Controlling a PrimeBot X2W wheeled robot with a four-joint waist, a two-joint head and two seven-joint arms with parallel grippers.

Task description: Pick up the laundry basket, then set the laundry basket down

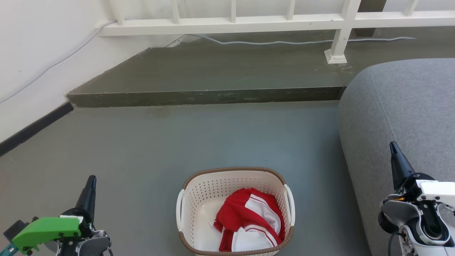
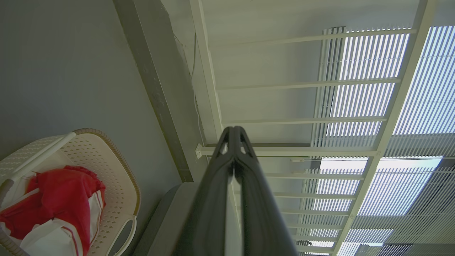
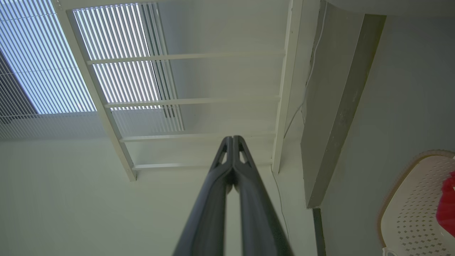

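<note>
Laundry basket stands mouth-up, handles at robot's left and right.

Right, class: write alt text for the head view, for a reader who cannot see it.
A cream laundry basket holding red-and-white clothing sits on a grey floor, between the left end effector and right end effector; grey sofa at right.

Grey floor, smooth and matte. The laundry basket stands directly on it, between the fingers of the left gripper and those of the right gripper, touching neither. A grey upholstered seat rests on the floor behind the right fingers. Beyond both fingertips, a raised step carries a white railing post and a pale cable.
</note>
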